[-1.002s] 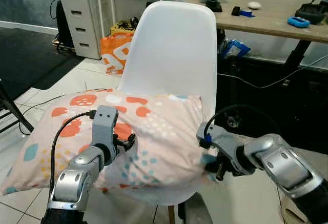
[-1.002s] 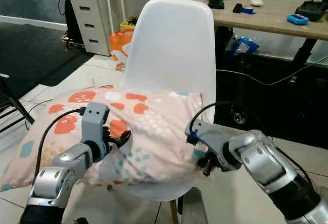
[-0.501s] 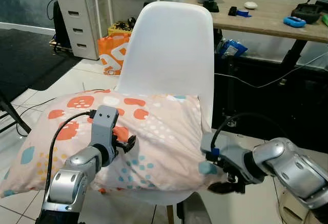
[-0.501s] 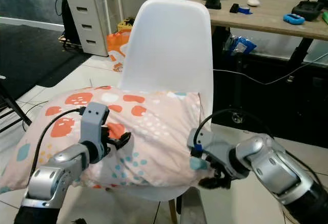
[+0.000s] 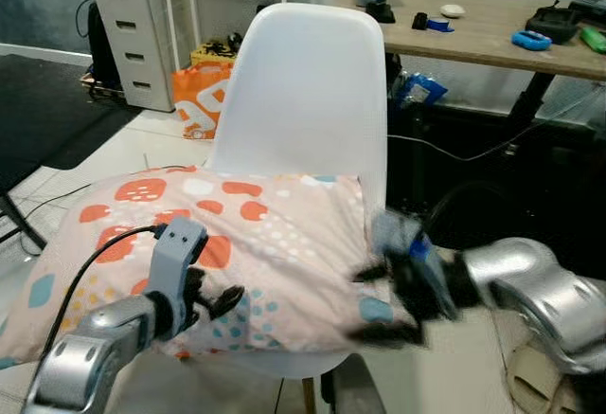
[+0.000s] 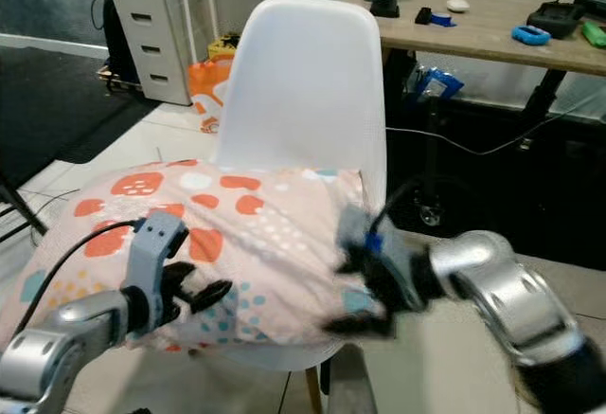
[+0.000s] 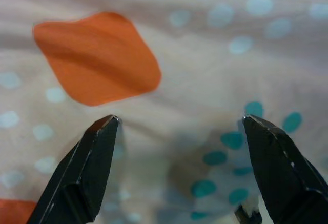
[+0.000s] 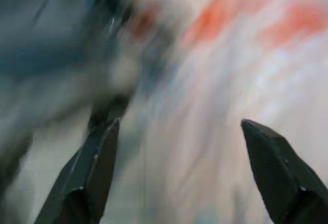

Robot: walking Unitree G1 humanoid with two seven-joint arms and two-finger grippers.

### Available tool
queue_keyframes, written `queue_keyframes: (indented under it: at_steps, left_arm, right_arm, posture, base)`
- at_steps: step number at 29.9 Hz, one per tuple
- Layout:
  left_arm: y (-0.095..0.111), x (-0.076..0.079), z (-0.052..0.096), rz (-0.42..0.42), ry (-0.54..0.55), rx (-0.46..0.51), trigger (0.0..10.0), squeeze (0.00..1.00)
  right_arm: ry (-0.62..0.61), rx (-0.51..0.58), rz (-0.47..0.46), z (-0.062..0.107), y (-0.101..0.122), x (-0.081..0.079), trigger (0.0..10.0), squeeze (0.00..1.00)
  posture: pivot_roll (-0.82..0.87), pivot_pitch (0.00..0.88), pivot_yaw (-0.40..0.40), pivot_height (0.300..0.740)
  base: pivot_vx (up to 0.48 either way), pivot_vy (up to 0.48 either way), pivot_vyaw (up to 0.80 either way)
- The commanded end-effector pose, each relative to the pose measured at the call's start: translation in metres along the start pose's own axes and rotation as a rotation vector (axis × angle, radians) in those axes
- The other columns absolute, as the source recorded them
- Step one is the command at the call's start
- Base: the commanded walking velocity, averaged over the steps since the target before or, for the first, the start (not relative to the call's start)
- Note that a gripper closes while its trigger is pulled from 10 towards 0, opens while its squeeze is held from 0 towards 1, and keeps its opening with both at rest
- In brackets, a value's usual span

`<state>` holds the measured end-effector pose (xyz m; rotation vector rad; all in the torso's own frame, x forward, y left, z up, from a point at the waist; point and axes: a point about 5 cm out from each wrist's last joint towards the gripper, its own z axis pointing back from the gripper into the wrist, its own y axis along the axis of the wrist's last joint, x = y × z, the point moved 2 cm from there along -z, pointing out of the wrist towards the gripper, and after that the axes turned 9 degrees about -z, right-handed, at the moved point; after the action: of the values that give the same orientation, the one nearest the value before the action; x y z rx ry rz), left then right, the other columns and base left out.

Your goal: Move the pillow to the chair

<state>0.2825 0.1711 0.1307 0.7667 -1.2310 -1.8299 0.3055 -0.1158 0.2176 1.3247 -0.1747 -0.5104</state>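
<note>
Because the pillow (image 5: 218,243) is soft, light and floppy, it sags off the chair (image 5: 303,101); both the left gripper (image 7: 179,126) and right gripper (image 8: 174,131) are spread wide, holding nothing. Pinch a near corner.

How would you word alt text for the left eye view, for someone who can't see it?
A pinkish pillow patterned with orange shapes and teal dots lies across the seat of a white chair, overhanging its left side. The robot's left gripper and blurred right gripper are open at its front edge.
</note>
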Motion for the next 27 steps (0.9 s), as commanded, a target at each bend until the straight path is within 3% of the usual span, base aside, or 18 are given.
queue_keyframes:
  at_steps: [1, 5, 7, 14, 20, 24, 27]
  left_arm:
    - [-0.004, -0.012, 0.001, 0.028, 0.101, 0.031, 10.0, 0.00]
    - [-0.014, -0.016, -0.002, 0.082, 0.199, 0.058, 10.0, 0.00]
    - [-0.022, -0.011, -0.005, 0.119, 0.239, 0.078, 10.0, 0.00]
    - [-0.017, -0.009, -0.006, 0.155, 0.277, 0.145, 10.0, 0.00]
    - [-0.017, -0.008, -0.007, 0.135, 0.301, 0.163, 10.0, 0.00]
    - [-0.013, 0.006, -0.008, 0.104, 0.275, 0.207, 10.0, 0.00]
    - [-0.009, 0.013, -0.011, 0.088, 0.255, 0.223, 10.0, 0.00]
  right_arm:
    - [-0.109, 0.083, -0.120, 0.001, -0.007, 0.021, 10.0, 0.00]
    - [-0.166, 0.152, -0.220, -0.009, -0.019, 0.033, 10.0, 0.00]
    - [-0.198, 0.224, -0.273, -0.016, -0.020, 0.038, 10.0, 0.00]
    - [-0.216, 0.287, -0.321, -0.024, -0.019, 0.042, 10.0, 0.00]
    - [-0.260, 0.283, -0.322, -0.027, -0.028, 0.045, 10.0, 0.00]
    - [-0.225, 0.356, -0.322, -0.030, -0.018, 0.036, 10.0, 0.00]
    - [-0.210, 0.352, -0.303, -0.032, -0.016, 0.033, 10.0, 0.00]
  posture:
    - [-0.20, 0.065, -0.043, 0.326]
    - [-0.19, 0.033, -0.040, 0.336]
    - [-0.19, 0.017, -0.041, 0.351]
    - [-0.18, 0.021, -0.045, 0.381]
    - [-0.18, 0.034, -0.043, 0.396]
    - [-0.18, 0.036, -0.043, 0.416]
    - [-0.18, 0.032, -0.045, 0.426]
  base:
    - [0.000, 0.000, 0.00]
    - [0.000, 0.000, 0.00]
    - [0.000, 0.000, 0.00]
    - [0.000, 0.000, 0.00]
    - [0.000, 0.000, 0.00]
    - [0.000, 0.000, 0.00]
    - [0.000, 0.000, 0.00]
